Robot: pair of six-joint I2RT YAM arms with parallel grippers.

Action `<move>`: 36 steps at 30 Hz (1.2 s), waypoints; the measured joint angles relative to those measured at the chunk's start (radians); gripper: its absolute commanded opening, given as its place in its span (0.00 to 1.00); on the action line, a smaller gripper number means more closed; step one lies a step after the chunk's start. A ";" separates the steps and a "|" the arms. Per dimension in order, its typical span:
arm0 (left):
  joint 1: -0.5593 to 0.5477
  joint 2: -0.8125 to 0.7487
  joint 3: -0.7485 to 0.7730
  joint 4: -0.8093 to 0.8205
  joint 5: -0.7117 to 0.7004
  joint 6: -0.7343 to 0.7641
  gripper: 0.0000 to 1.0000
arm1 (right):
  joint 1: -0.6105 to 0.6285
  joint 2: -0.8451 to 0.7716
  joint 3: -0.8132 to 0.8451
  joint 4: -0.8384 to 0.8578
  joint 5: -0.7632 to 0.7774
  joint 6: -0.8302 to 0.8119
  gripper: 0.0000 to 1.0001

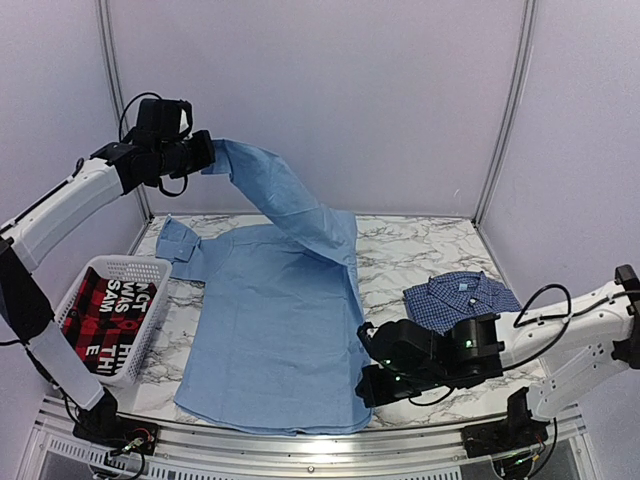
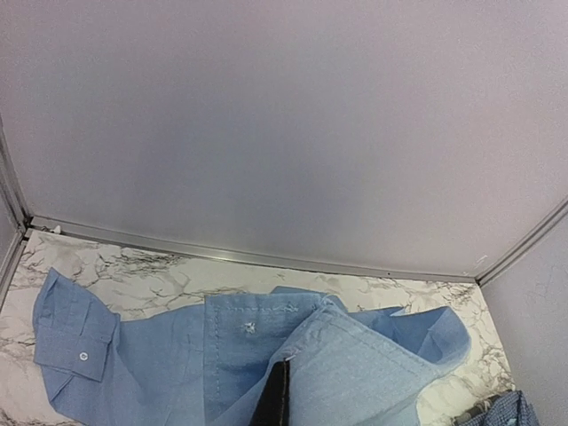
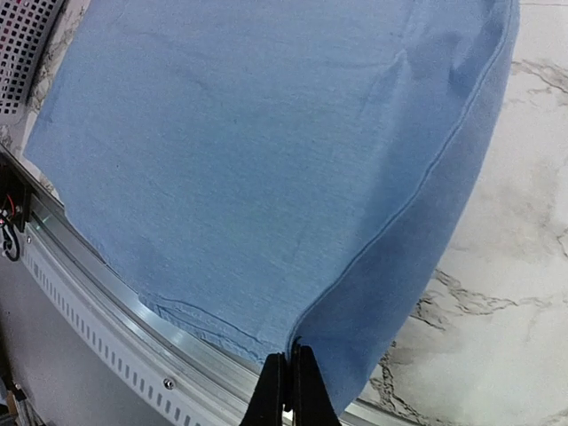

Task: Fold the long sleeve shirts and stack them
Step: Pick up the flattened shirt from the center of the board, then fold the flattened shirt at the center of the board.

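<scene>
The light blue shirt (image 1: pixel 270 330) lies spread on the marble table (image 1: pixel 430 245), its hem toward the near edge. One sleeve rises from it to my left gripper (image 1: pixel 207 156), which is high at the back left and shut on the sleeve's cuff end (image 2: pixel 355 355). In the left wrist view the left gripper (image 2: pixel 285 368) is pinched on that cloth. My right gripper (image 1: pixel 366 385) is low at the shirt's near right corner, shut on the hem edge (image 3: pixel 355 311); its jaws (image 3: pixel 286 359) stand together. The dark blue checked shirt (image 1: pixel 460 298) lies folded at the right.
A white basket (image 1: pixel 150 265) at the left holds a red-and-black garment (image 1: pixel 105 315) with white letters. The metal front rail (image 1: pixel 300 445) runs just below the hem. The shirt's other cuff (image 1: pixel 175 240) lies flat beside the basket. Panel walls enclose the table.
</scene>
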 measured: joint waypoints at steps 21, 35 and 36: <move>0.248 0.000 -0.023 -0.098 0.079 0.027 0.00 | 0.006 0.494 0.316 0.188 -0.187 -0.177 0.00; 0.251 0.002 -0.029 -0.104 0.111 0.027 0.00 | 0.006 0.512 0.316 0.217 -0.221 -0.191 0.00; 0.252 0.002 -0.029 -0.105 0.111 0.027 0.00 | 0.006 0.512 0.316 0.216 -0.221 -0.193 0.00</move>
